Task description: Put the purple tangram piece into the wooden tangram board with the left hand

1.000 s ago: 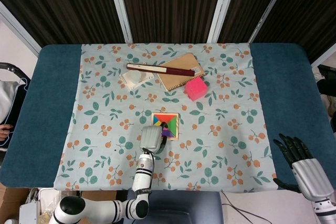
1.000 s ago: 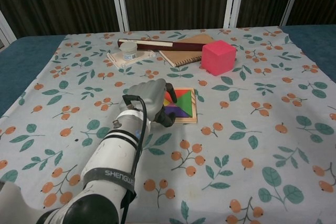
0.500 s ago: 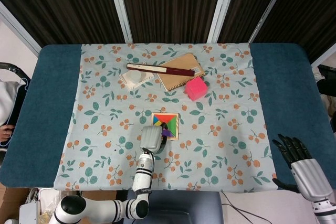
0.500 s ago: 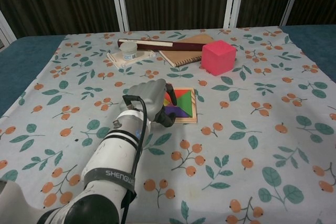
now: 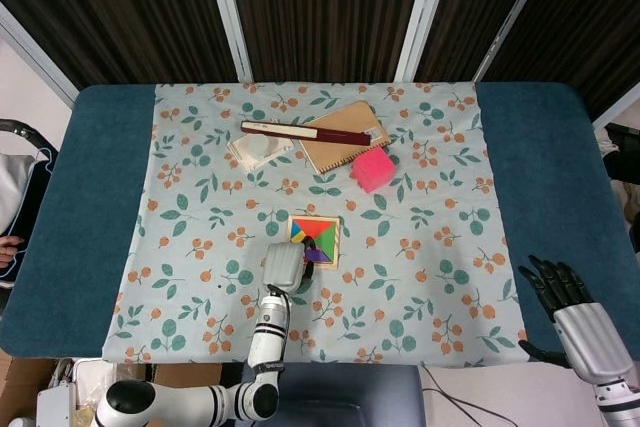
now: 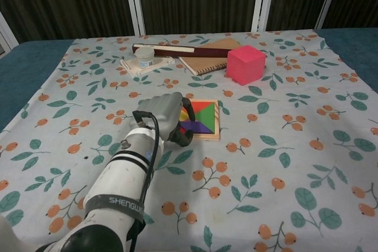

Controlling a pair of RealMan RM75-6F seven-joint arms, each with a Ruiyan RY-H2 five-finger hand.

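Left hand (image 6: 162, 113) curled at the wooden tangram board (image 6: 202, 118) near the desk's middle, fingers (image 6: 182, 137) over its left edge, apparently empty; purple tangram piece (image 6: 192, 127) seated inside. Right hand (image 5: 575, 307) open, fingers spread, empty, beyond front right corner.

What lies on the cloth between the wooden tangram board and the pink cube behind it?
Nothing but bare floral tablecloth separates the wooden tangram board from the pink cube; both the chest view and the head view show that stretch empty.
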